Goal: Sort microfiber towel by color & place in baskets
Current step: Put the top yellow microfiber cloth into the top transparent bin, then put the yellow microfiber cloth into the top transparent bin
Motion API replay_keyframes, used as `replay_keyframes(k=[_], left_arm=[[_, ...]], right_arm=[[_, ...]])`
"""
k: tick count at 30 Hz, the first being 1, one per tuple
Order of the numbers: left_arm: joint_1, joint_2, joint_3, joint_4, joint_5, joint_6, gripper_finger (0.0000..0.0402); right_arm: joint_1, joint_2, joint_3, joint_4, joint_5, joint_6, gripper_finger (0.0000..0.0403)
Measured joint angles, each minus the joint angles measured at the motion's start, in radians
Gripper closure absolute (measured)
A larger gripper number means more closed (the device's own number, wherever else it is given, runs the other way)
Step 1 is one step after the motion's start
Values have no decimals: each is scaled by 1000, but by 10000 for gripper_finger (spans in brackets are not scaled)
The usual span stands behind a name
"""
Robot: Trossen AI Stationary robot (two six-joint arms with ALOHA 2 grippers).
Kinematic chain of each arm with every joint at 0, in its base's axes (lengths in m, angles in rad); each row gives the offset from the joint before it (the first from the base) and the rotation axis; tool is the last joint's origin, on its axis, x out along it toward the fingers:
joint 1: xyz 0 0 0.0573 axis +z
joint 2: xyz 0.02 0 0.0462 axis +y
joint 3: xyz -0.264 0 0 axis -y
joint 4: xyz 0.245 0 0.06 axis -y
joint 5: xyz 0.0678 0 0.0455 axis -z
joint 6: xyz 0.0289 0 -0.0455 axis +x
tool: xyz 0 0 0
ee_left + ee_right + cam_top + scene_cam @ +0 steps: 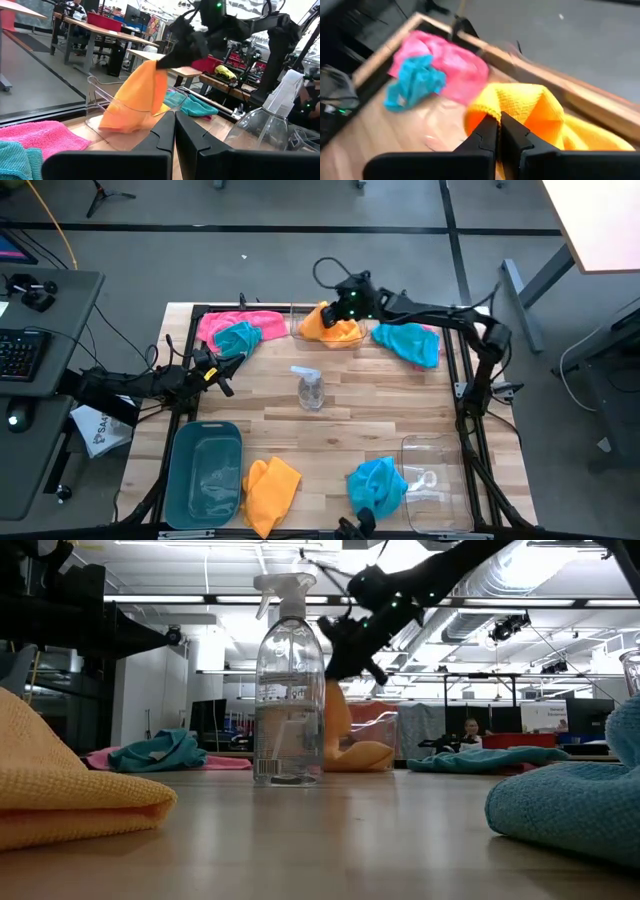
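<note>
My right gripper (340, 308) is at the table's far middle, shut on an orange towel (332, 328) whose lower end is in a clear basket (95, 100). My left gripper (218, 370) waits shut near the left edge. A pink towel (225, 322) with a teal towel (240, 337) on it lies at the far left. Another teal towel (408, 342) lies far right over pink cloth. Close to the near edge lie an orange towel (270, 490) and a blue towel (378, 485), between the teal basket (205, 472) and a second clear basket (437, 475). My right gripper pinches the orange towel at its top, a bunched fold (492, 107), between its two fingers, which slant down from above. The towel hangs below the fingers (170, 55) in a cone, and its lower end (120, 125) rests inside the clear basket.
A clear spray bottle (310, 388) stands upright at the table's middle. The table is framed by a dark rail (470, 390). Bare wood lies around the bottle and between the near towels and the far ones.
</note>
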Motion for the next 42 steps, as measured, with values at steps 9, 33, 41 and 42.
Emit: replay_keyframes(k=[9, 33, 41, 42], left_arm=[[0, 0, 0, 0, 0, 0, 401], [0, 0, 0, 0, 0, 0, 401], [0, 0, 0, 0, 0, 0, 401], [0, 0, 0, 0, 0, 0, 401]], right_arm=[[-7, 16, 103, -267, 75, -142, 271], [200, -85, 508, -857, -446, -566, 93], [459, -146, 508, -941, -425, -516, 93], [495, -146, 500, -928, -400, -482, 93]])
